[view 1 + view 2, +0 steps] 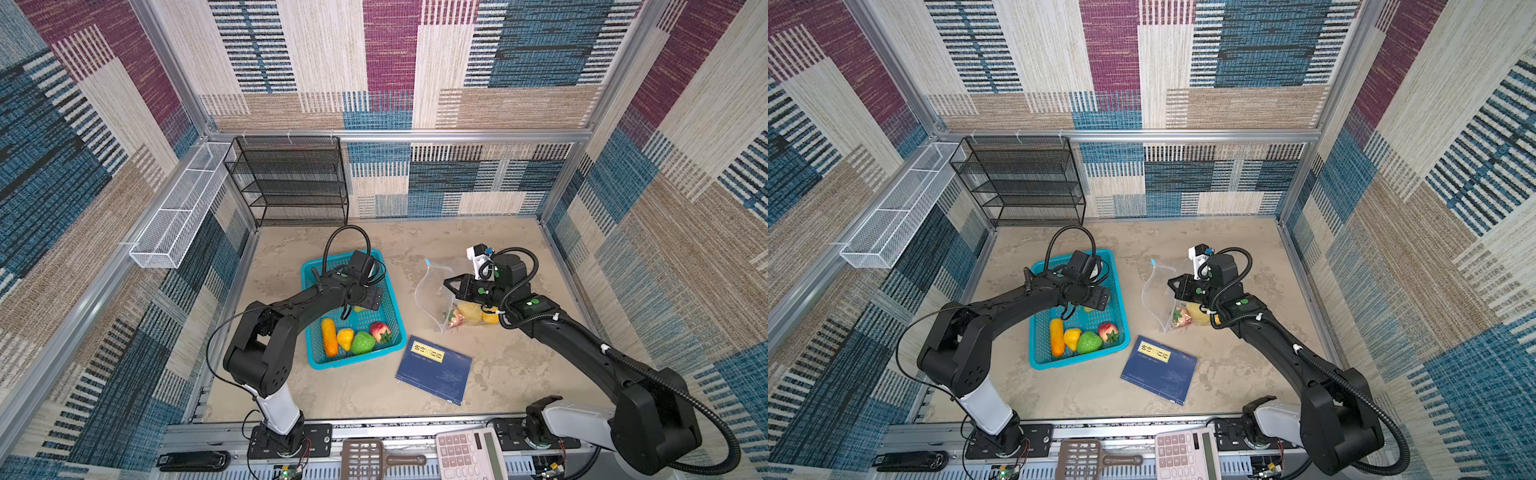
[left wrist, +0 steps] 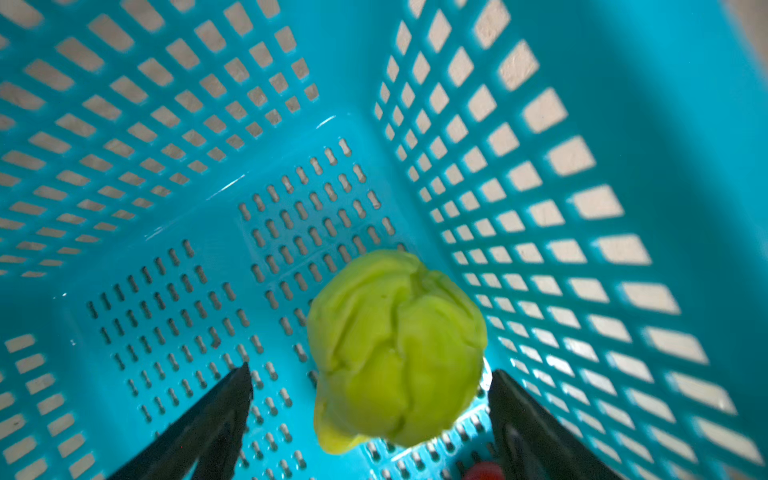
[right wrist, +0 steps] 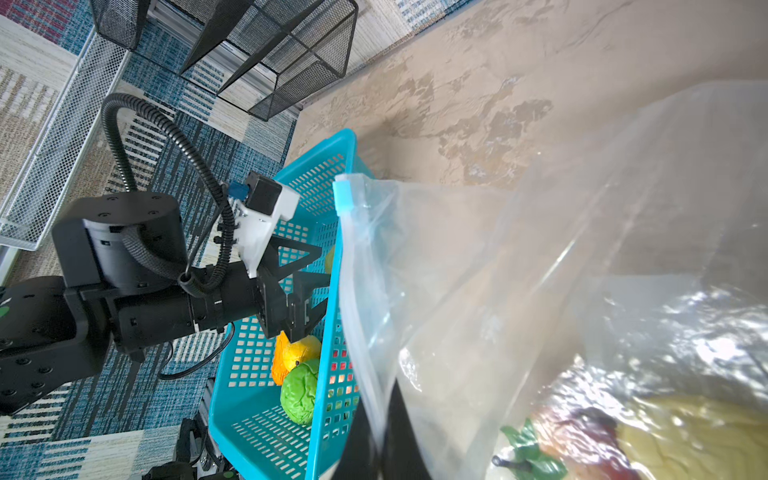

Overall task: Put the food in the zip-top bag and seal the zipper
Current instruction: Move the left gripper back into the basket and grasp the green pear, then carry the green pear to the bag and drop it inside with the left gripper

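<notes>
The left arm (image 1: 291, 307) bends over the teal basket (image 1: 353, 363). Its left gripper (image 2: 370, 370) points down inside, jaws spread wide either side of a yellow-green fruit (image 2: 395, 353) and gripping nothing (one finger sits close to a basket wall). The right arm (image 1: 573, 336) reaches far and leftward. The right gripper (image 1: 449, 286) is pinched shut on the rim of the zip-top bag (image 1: 432, 291), holding up its mouth, which gapes toward the basket. Some food (image 1: 469, 312) lies in the bag, and more lies at the basket's near end. Bare table (image 1: 519, 374) separates basket and bag.
</notes>
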### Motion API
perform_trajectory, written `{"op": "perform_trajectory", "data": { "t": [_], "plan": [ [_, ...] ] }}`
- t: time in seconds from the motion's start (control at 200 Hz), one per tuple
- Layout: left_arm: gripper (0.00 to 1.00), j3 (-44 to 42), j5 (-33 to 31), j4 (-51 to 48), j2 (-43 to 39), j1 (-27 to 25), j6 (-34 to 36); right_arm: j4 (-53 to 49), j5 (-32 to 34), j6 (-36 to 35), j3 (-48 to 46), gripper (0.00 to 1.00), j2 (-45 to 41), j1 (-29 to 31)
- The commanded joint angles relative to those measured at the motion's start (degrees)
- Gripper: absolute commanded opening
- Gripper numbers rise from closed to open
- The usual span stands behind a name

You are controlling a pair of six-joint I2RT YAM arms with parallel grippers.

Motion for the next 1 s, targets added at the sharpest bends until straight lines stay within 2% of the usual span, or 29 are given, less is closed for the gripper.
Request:
{"op": "perform_trajectory", "data": {
  "t": [0.0,0.15,0.596,0.856,0.997],
  "plan": [
    [0.91,1.6,-1.4,0.7,1.5,0.7,0.0,0.0,0.7,-0.9,0.7,0.0,-0.4,0.1],
    [0.91,3.4,-1.9,-0.2,3.5,2.1,-2.5,0.0,0.9,-1.0,0.7,0.0,-0.5,0.1],
    [0.89,3.0,1.6,1.9,5.5,2.9,-3.9,-0.1,1.2,-1.1,0.8,0.0,-0.2,0.1],
    [0.78,4.0,3.4,2.0,6.9,3.1,-4.0,-0.9,1.8,-1.6,1.0,0.0,-0.6,0.0],
    [0.67,4.2,3.6,1.9,7.2,3.2,-4.2,-1.1,2.2,-1.7,1.0,0.0,-0.9,0.1]
  ]
}}
